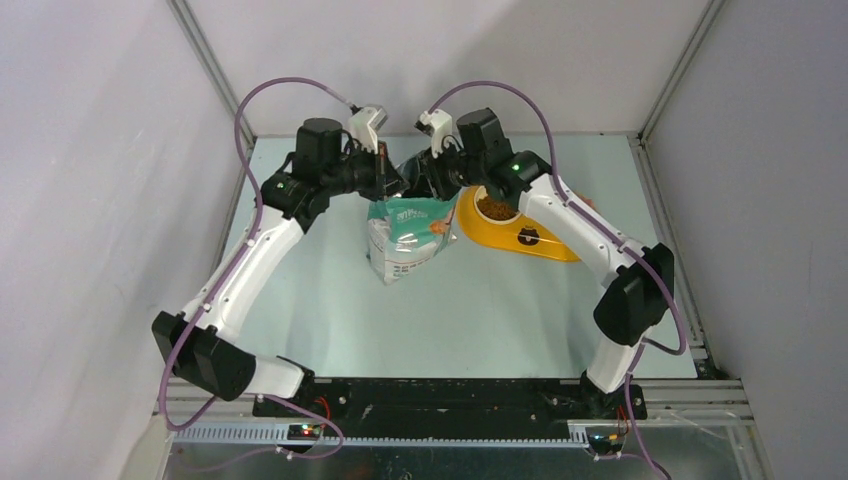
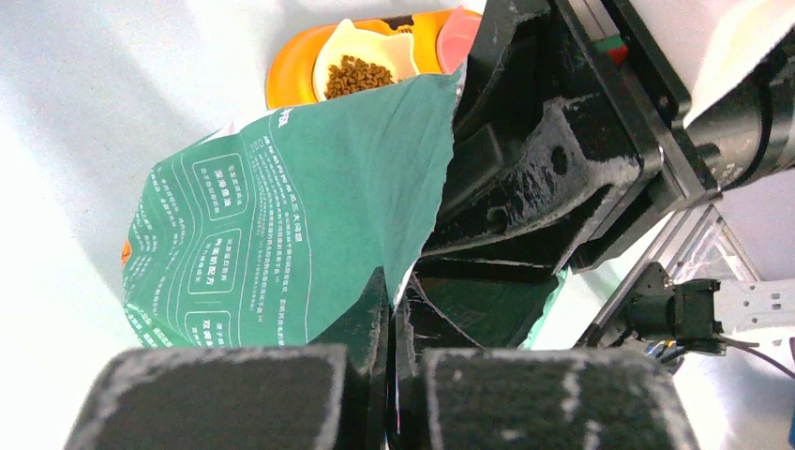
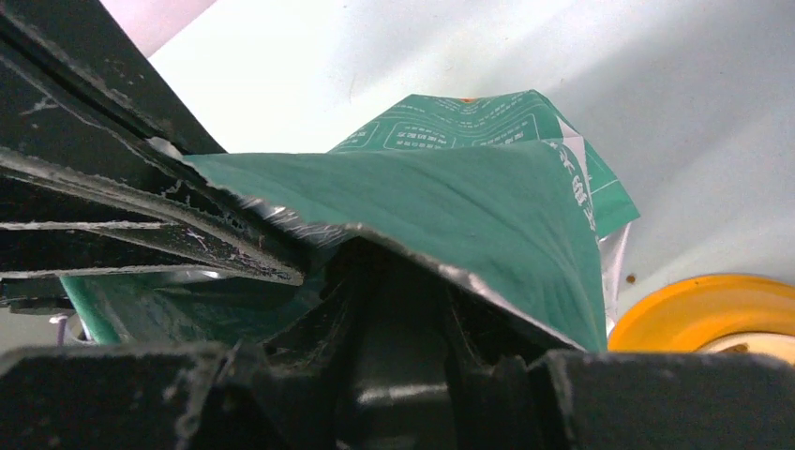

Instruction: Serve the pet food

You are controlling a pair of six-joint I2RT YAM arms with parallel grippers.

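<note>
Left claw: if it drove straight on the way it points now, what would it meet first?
The left claw is shut on the bag rim, so the bag comes first; just beyond it the right claw seems next, though depth is unclear.

You will find the bag (image 1: 405, 235) near the middle of the surface (image 1: 450, 320), toward the far side. The feeder (image 1: 530, 240) sits just beside the bag, on its right. The pet food (image 2: 356, 75) lies in the feeder bowl nearest the bag. The left pincer (image 2: 392, 300) clamps the bag's top edge from the left, and the right pincer (image 3: 375, 272) holds a dark thing at the bag's open mouth. The right arm passes above the feeder.
</note>
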